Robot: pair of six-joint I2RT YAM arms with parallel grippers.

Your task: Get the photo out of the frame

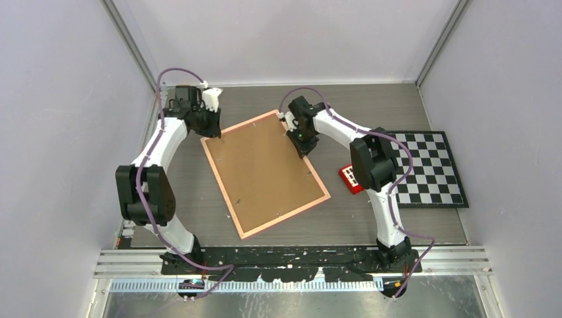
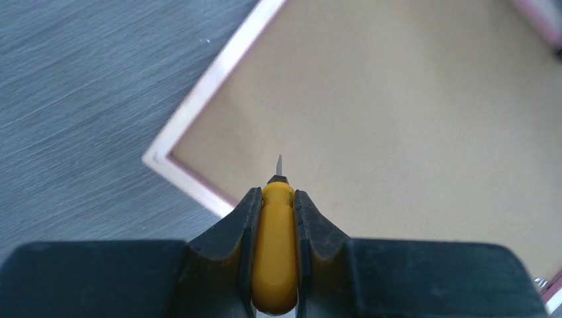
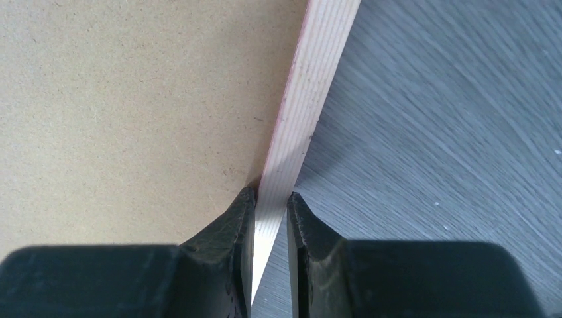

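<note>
1. The large rectangular picture frame (image 3: 301,106) with a thin pink border lies face-down and skewed on the grey, wood-grained surface (image 1: 371,106).
2. Inside its border sits a flat brown fibreboard panel (image 1: 265,173), matte and finely speckled. It fills the whole opening, so the photo is hidden from every view.
3. The border's rim is pale, straight-grained wood with a pink edge.
4. The left hand (image 2: 275,199) hangs over the frame's far left corner. Its black fingers are clamped on a smooth, rounded yellow-handled tool (image 2: 275,258), whose thin metal blade (image 2: 279,164) points over the panel, just inside the border.
5. The right hand (image 3: 270,199) is at the frame's far right edge. It is nearly closed, pinching the wooden border, with one finger on the panel side and one on the outer side.
6. A small red block (image 1: 351,179) lies just right of the frame. A flat black-and-white checkerboard (image 1: 424,169) lies beyond it.
</note>
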